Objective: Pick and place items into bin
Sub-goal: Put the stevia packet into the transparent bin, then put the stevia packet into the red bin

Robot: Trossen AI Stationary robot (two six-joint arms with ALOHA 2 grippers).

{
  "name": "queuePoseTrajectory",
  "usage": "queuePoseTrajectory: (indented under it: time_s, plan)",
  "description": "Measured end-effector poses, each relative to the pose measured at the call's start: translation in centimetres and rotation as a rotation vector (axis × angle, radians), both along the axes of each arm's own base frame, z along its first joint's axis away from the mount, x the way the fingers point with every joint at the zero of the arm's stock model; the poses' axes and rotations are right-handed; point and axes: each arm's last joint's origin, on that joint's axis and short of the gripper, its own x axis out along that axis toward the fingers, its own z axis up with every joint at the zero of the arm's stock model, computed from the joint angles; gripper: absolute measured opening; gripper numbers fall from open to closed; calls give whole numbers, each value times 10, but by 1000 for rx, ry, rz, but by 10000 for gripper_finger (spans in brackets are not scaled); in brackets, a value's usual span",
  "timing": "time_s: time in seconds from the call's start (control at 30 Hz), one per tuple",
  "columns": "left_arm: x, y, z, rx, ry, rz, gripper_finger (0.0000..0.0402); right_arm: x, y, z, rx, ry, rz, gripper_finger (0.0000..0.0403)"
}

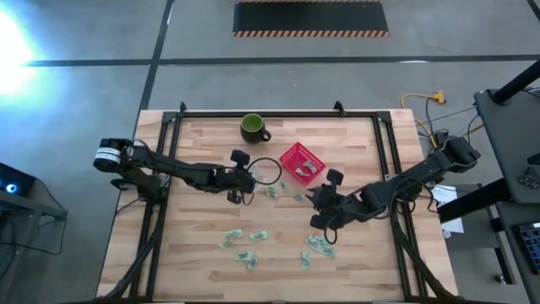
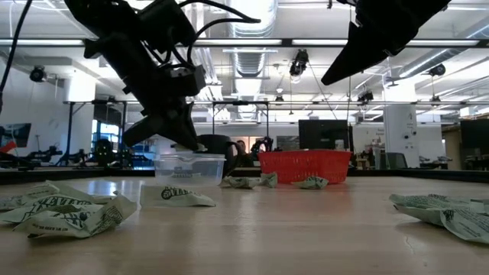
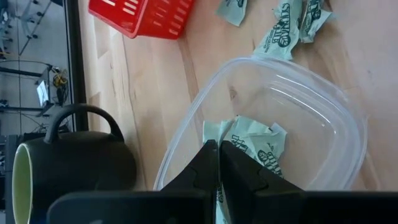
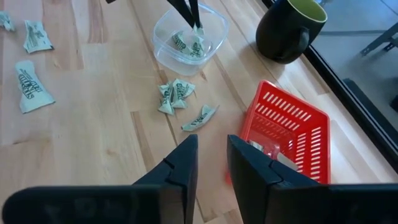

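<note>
1. Items [image 1: 245, 253]: small pale green-and-white crumpled wrappers with dark printed lettering, lying flat, scattered on the wooden table.
2. Near group: several pieces [image 1: 318, 246] spread apart along the table's front half.
3. Middle group: a few pieces [image 4: 176, 94] bunched between the red bin [image 4: 287, 129] and a clear container.
4. Two pieces [image 3: 256, 148] lie inside the clear container [image 3: 323, 118].
5. The bin, a red slotted basket, apparently holds two pale pieces.

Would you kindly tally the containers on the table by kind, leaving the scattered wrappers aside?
Dark green mug: 1
Red basket: 1
Clear plastic tub: 1
Total: 3
</note>
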Motion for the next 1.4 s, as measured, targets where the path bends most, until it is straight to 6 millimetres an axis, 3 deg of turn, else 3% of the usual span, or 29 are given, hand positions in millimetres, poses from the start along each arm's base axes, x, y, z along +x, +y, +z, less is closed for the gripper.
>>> queuePoseTrajectory:
  time_s: [0.27,0.6,0.83,1.07,1.4]
  plan:
    - [0,0,0,-1,0,0,2,0,0,0,0,0,0,69]
    - [0,0,0,0,-1,3,67,0,0,-1,-1,2,0,76]
    - [-4,-1,7,39,-22,48,79,0,3,-8,82,27,90,68]
    - [-23,-11,27,43,-40,99,79,3,10,-21,134,-53,339,74]
    - [-65,-36,61,-64,-137,124,80,7,17,-55,152,60,353,65]
